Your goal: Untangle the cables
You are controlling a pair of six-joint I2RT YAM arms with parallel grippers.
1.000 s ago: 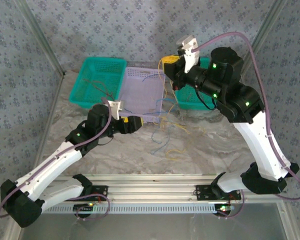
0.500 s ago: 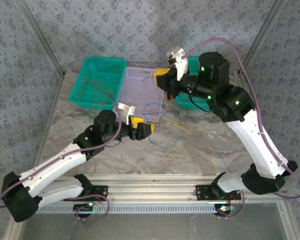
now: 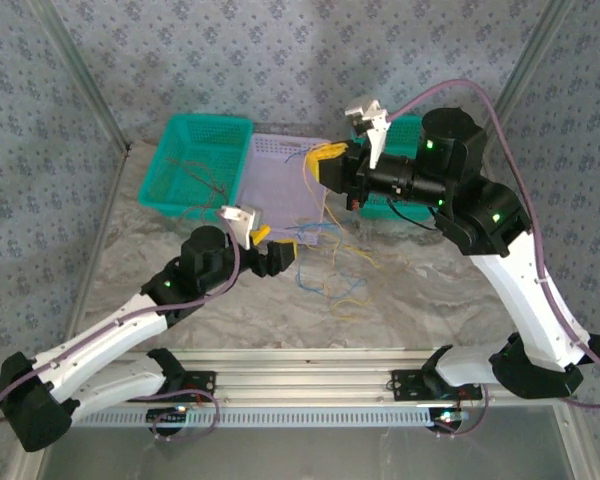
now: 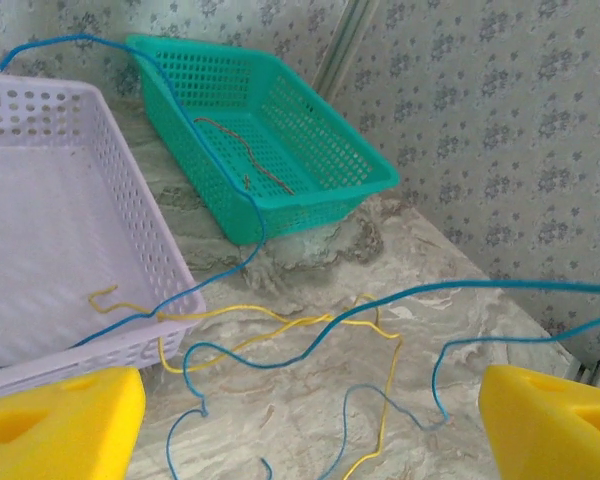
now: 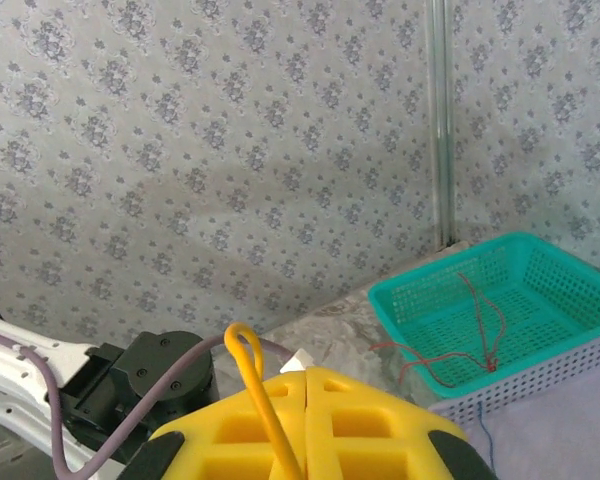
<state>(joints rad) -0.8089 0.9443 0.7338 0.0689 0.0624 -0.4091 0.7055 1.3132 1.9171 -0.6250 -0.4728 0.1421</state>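
Note:
The cables (image 3: 332,268) lie as a loose tangle of thin blue and yellow wires on the marble table, in front of the purple basket (image 3: 280,185). My right gripper (image 3: 325,160) hangs above that basket, shut on a yellow cable (image 3: 304,172) that trails down toward the tangle. In the right wrist view a loop of this yellow cable (image 5: 245,350) sticks out between the closed fingers of the right gripper (image 5: 308,385). My left gripper (image 3: 275,255) stands open just left of the tangle. Between its fingers (image 4: 60,420) lie a blue cable (image 4: 304,354) and a yellow cable (image 4: 284,321), untouched.
A green basket (image 3: 195,160) at the back left holds red wires (image 5: 480,320). A second green basket (image 3: 400,190) at the back right is partly hidden by the right arm and holds one reddish wire (image 4: 250,160). A blue wire drapes over the purple basket's rim (image 4: 175,290).
My right gripper has moved left and a little lower, carrying the yellow cable. The left arm has moved only a little, its gripper still open.

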